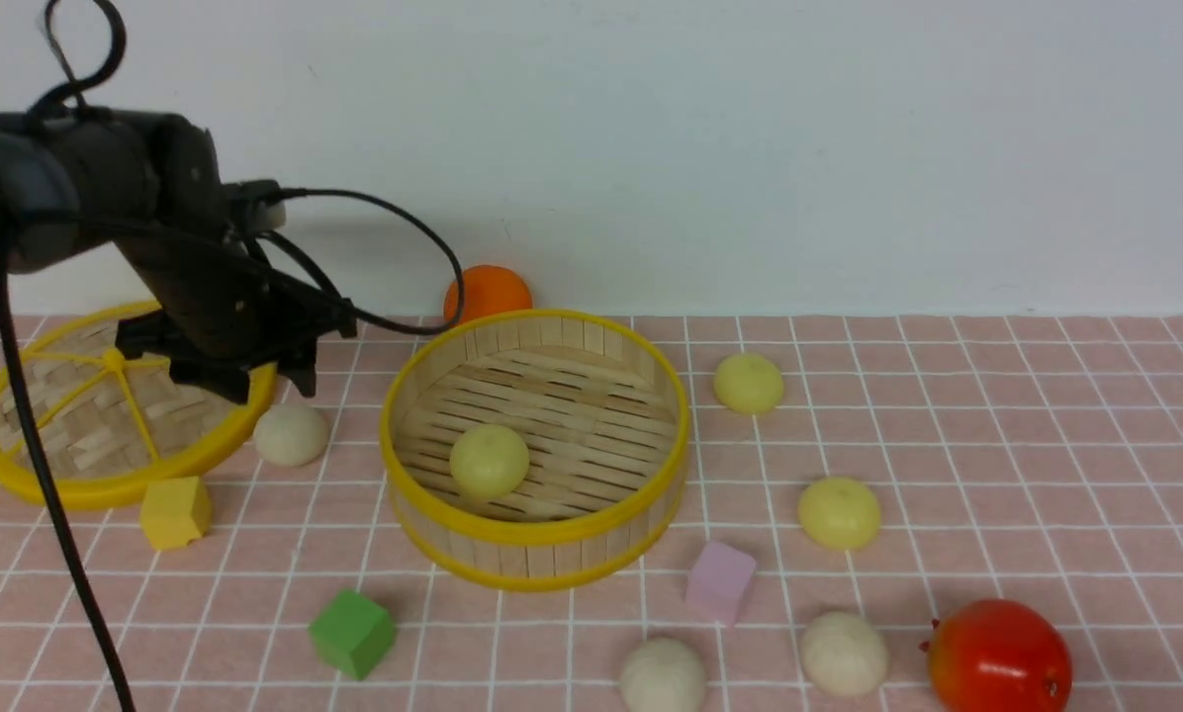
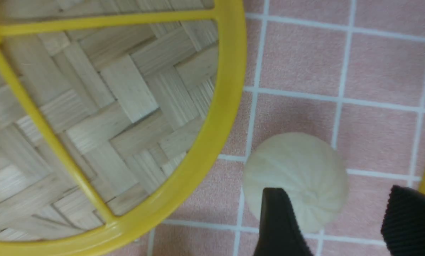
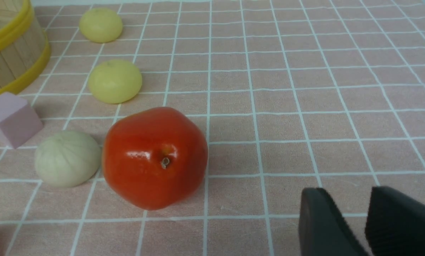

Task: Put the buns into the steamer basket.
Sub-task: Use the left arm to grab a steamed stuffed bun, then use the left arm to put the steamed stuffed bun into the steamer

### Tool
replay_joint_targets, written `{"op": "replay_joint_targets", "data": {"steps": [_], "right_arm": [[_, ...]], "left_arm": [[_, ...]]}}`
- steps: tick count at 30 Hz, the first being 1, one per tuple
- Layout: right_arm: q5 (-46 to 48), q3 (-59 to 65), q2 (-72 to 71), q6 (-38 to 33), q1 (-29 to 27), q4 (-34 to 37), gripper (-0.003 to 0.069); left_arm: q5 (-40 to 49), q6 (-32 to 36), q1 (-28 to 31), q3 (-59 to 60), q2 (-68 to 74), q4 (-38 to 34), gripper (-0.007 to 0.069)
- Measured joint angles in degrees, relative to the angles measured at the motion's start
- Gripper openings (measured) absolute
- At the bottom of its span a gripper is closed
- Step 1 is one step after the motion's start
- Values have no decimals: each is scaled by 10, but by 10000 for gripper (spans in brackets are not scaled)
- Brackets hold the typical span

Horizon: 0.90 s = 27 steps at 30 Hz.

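Note:
The steamer basket [image 1: 641,494] stands mid-table with one pale yellow bun [image 1: 490,460] on its slatted floor. An off-white bun [image 1: 291,433] lies on the mat between the basket and the woven lid. My left gripper [image 1: 255,384] hangs open just above and behind it; in the left wrist view that bun [image 2: 305,167] sits partly under one finger [image 2: 276,220], untouched, with the left gripper [image 2: 337,190] holding nothing. Two pale yellow buns [image 1: 749,383] [image 1: 839,512] and two off-white buns [image 1: 663,677] [image 1: 844,653] lie right of the basket. My right gripper [image 3: 347,193] hovers low over the mat, open and empty.
A flat woven lid [image 1: 18,475] with yellow spokes lies far left. An orange ball [image 1: 488,294] sits behind the basket. A yellow cube [image 1: 176,511], green cube [image 1: 352,633] and pink cube [image 1: 720,581] are scattered in front. A red fruit [image 1: 997,658] lies front right.

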Motion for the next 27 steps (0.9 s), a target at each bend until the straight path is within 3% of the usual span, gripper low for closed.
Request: {"op": "replay_joint_targets", "data": {"steps": [11,20,27], "right_arm": [[0,0,0,0,0,0,242],[0,0,0,0,0,0,242],[0,0,0,0,0,0,242]], "left_arm": [[-19,-4,0,0,37,1,330],[2,-4,0,-13,29,4,43],[73,-4,-5,-129,-3,-33,28]]}}
